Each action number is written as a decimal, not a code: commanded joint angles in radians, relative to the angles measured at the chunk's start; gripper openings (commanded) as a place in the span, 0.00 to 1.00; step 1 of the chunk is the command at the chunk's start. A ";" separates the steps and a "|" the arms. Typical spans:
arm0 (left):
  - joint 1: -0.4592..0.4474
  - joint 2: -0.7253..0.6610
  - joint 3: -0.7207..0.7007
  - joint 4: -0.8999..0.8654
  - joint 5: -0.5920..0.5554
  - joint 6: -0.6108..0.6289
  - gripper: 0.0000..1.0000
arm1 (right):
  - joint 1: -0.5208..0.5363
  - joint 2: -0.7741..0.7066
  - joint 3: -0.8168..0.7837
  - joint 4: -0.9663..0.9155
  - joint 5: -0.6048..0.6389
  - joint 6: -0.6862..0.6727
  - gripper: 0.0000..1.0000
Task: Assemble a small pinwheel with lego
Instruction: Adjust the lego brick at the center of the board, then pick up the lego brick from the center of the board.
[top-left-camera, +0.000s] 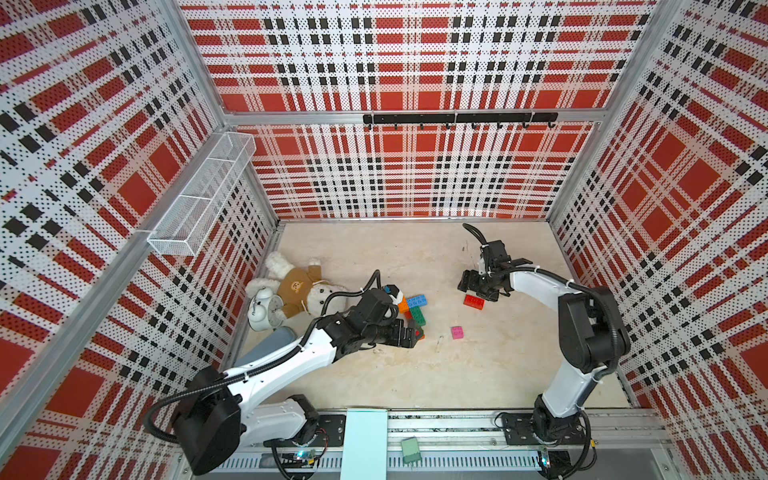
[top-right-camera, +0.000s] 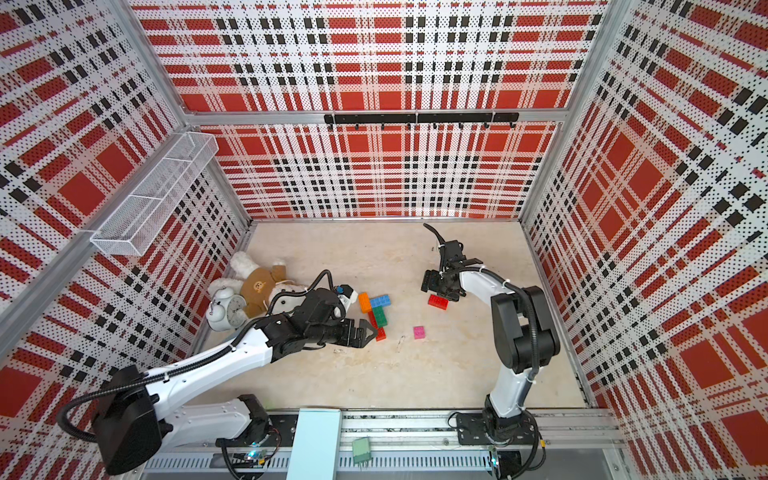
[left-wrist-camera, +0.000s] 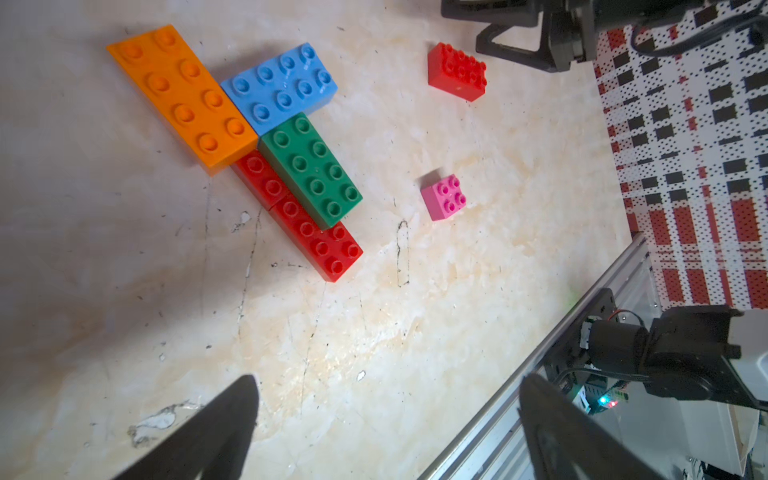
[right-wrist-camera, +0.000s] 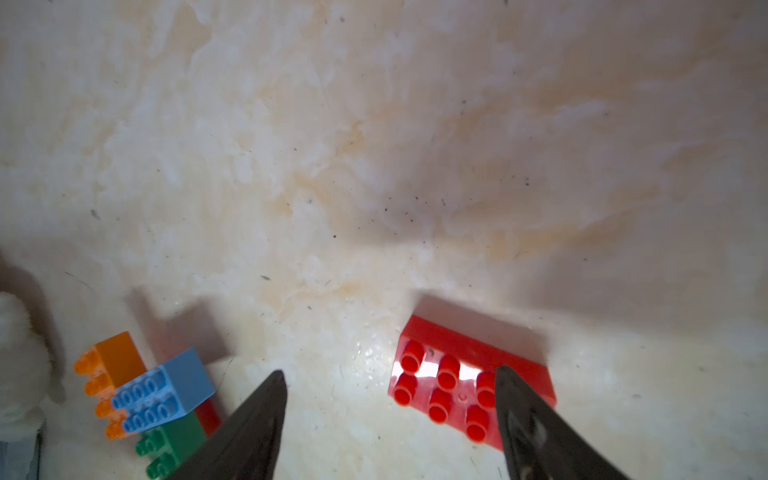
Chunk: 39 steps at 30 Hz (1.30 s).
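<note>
The lego cluster (left-wrist-camera: 291, 137) lay flat, studs up, near the table's middle in both top views. Its orange brick (left-wrist-camera: 183, 97) and green brick (left-wrist-camera: 313, 170) ran parallel, their long axes going from the back wall toward the robot's side. The blue brick (left-wrist-camera: 280, 85) lay crosswise against the orange one's side and the green one's far end. Two red bricks (left-wrist-camera: 328, 245) sat end to end under the green, the nearer one sticking out past it. The pink square brick (left-wrist-camera: 444, 197) sat alone to the right, apart from the cluster. The lone red brick (top-left-camera: 473, 301) lay farther back, its long axis roughly across the table.

The table (top-left-camera: 374, 374) was cream, marbled and scuffed, and the walls (top-left-camera: 415, 62) were perforated plaid in red, black and white. A teddy bear (top-left-camera: 297, 286) and an alarm clock (top-left-camera: 266, 309) lay by the left wall.

The left gripper (left-wrist-camera: 386, 378) hung just beside the cluster's near end, jaws spread wide and gripping nothing. The right gripper (right-wrist-camera: 390, 370) hung over the lone red brick with its jaws apart — the brick rested on the table, and one finger crossed its end in the wrist view. Whether that finger touched the brick could not be told.
</note>
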 joint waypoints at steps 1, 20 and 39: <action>-0.023 0.028 0.046 0.065 0.006 -0.026 0.99 | 0.002 0.042 0.037 0.035 -0.022 -0.027 0.81; -0.091 0.206 0.167 0.092 0.032 -0.012 1.00 | 0.080 -0.160 -0.265 0.210 -0.173 0.228 0.76; -0.179 0.688 0.652 -0.121 -0.243 0.456 0.79 | -0.231 -0.578 -0.309 -0.001 -0.141 0.142 0.94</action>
